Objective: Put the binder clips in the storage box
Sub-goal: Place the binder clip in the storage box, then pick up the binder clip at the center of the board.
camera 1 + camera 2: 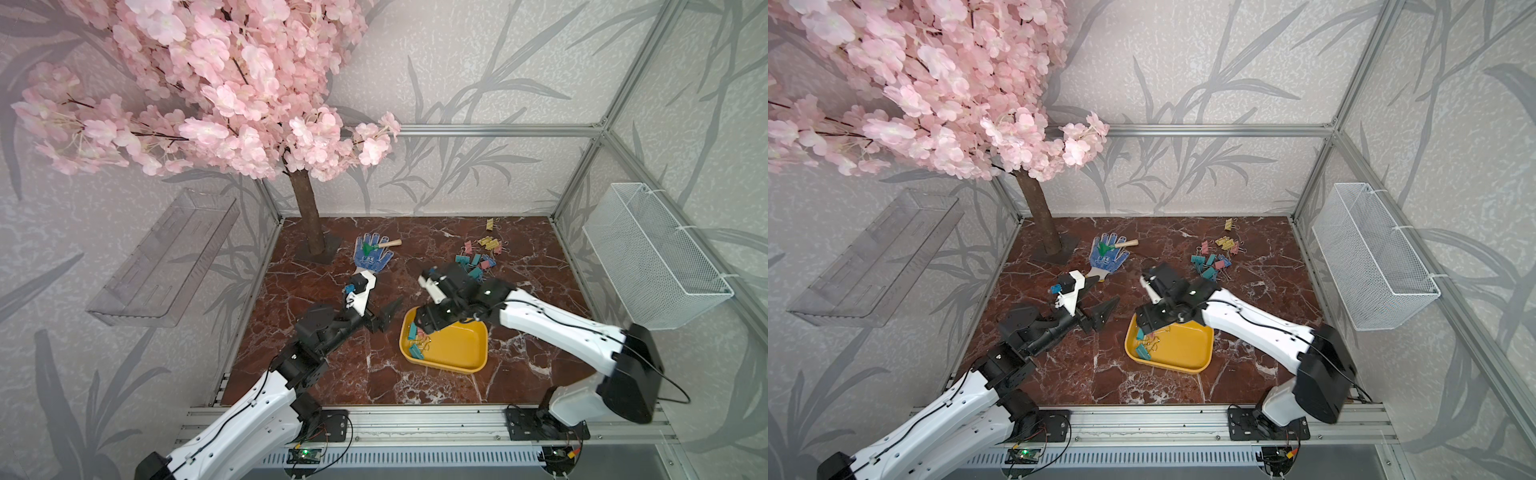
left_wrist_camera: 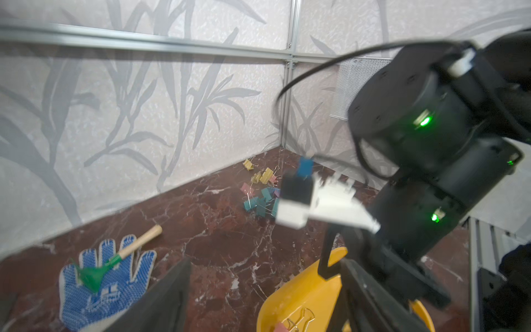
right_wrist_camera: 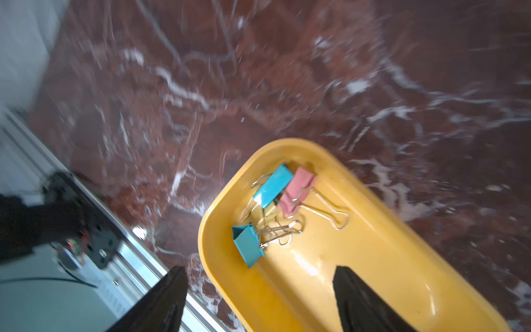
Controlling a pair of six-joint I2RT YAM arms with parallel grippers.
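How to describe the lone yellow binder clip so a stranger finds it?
On the red marble table, find the far corner near the mesh basket. Beyond the heap of binder clips lies one yellow clip, alone, closest to the back wall.

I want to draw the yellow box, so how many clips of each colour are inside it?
Clips that show inside the yellow box:
Blue-green clips: 2
Pink clip: 1
Yellow clip: 1, partly hidden under a blue-green one
Total: 4
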